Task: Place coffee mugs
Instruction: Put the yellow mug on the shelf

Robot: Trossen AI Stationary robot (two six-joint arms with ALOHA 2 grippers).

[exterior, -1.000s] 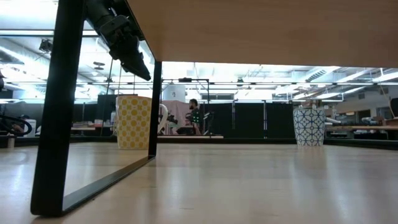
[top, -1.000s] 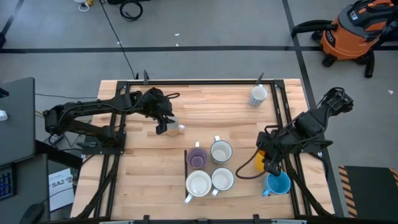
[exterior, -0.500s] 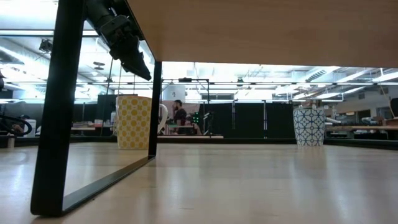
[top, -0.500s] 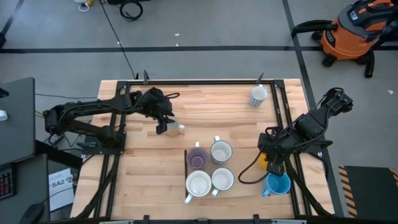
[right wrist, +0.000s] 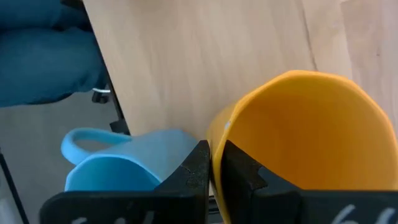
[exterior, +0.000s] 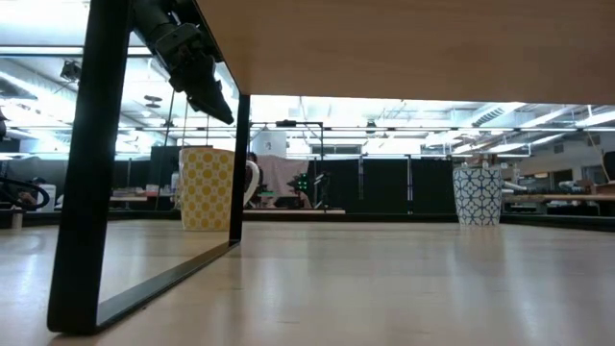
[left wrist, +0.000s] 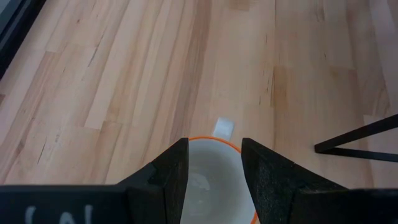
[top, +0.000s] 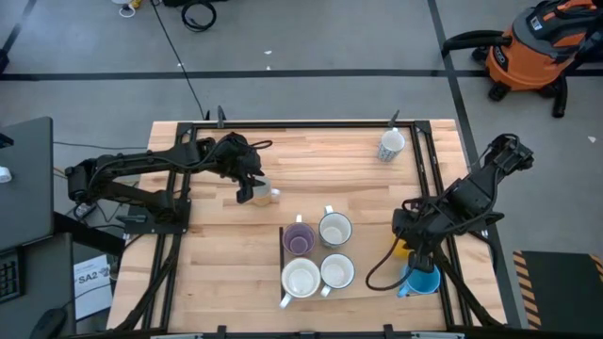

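My left gripper (top: 246,193) hangs open over a yellow-patterned mug (exterior: 207,187) with an orange rim (left wrist: 214,180), which stands on its base left of the table's middle. In the low view the fingers (exterior: 204,96) are clear above its rim. My right gripper (top: 415,254) is shut on the orange mug (right wrist: 298,124) near the table's right edge, just beyond the blue mug (top: 422,280), which stands at the near right corner. A purple mug (top: 300,239) and three white mugs (top: 320,264) stand grouped in the near middle. A blue-patterned mug (top: 391,144) stands at the far right. My right gripper pinches the orange mug's wall at the rim (right wrist: 219,132), one finger inside the mug and one outside, coming from above. The mug's mouth tilts toward the wrist camera. I cannot tell whether its base is off the table.
The thin dark leg frame of a raised wooden shelf stands beside the grouped mugs. Black frame rails (top: 429,169) run along the table's sides and far edge. Bare wood (top: 330,169) lies across the middle and far part of the table.
My right gripper has carried the orange mug a short way toward the table's right edge, closer to the blue mug. Beyond the table, a person has moved past in the room.
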